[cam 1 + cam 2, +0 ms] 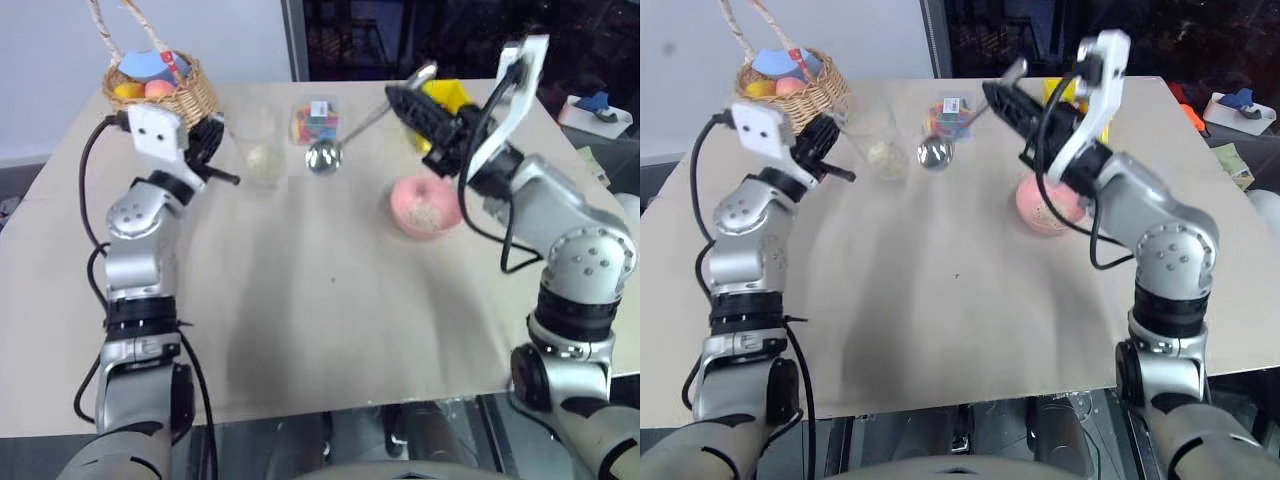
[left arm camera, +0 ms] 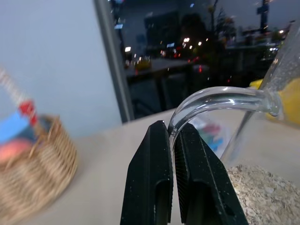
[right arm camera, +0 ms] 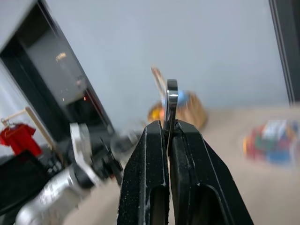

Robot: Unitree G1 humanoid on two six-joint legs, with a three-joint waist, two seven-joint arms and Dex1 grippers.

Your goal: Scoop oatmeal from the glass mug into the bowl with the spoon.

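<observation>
The glass mug [image 1: 254, 140] is in the air over the back left of the table with a low heap of oatmeal [image 1: 263, 160] in it. My left gripper [image 1: 228, 176] is shut on the mug's clear curved handle [image 2: 220, 96], and the pale flakes [image 2: 262, 192] lie just past my fingers. My right gripper [image 1: 398, 100] is shut on the spoon's thin handle [image 3: 171, 101] and holds it in the air. The spoon's shiny bowl [image 1: 323, 157] hangs low between the mug and the pink bowl [image 1: 402, 200]. The pink bowl sits under my right forearm, with some oatmeal [image 1: 427, 213] inside.
A wicker basket [image 1: 165, 90] of coloured things stands at the back left, close behind my left hand. A clear box of coloured pieces [image 1: 315, 120] lies behind the spoon. A yellow bin [image 1: 447, 95] sits behind my right gripper. The beige table [image 1: 300, 300] stretches toward me.
</observation>
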